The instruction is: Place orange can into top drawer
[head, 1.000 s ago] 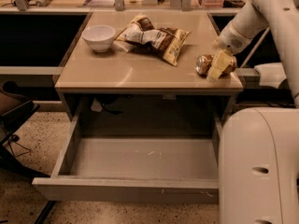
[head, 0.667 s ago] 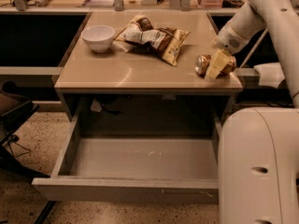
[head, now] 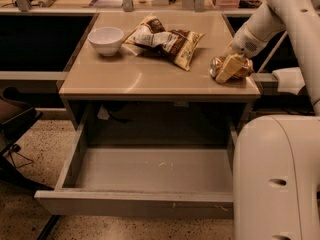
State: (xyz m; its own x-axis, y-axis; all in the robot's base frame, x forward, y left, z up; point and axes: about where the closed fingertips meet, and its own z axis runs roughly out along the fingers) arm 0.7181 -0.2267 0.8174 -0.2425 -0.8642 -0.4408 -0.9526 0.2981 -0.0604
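Note:
The orange can point(head: 217, 67) lies on its side near the right front corner of the table point(head: 140, 79). My gripper point(head: 231, 67) comes down from the upper right and sits right on the can, covering its middle; brown-gold parts of the can show on both sides of it. The top drawer point(head: 135, 204) is pulled wide open below the table front, and its grey inside shows nothing in it.
A white bowl point(head: 106, 39) stands at the table's back left. Yellow-brown and white snack bags point(head: 167, 41) lie at the back middle. My white arm point(head: 295, 14) and base point(head: 275, 179) fill the right side. A dark chair point(head: 15, 119) is at the left.
My gripper has shifted slightly left over the can. The can, bowl, bags and drawer stay where they were.

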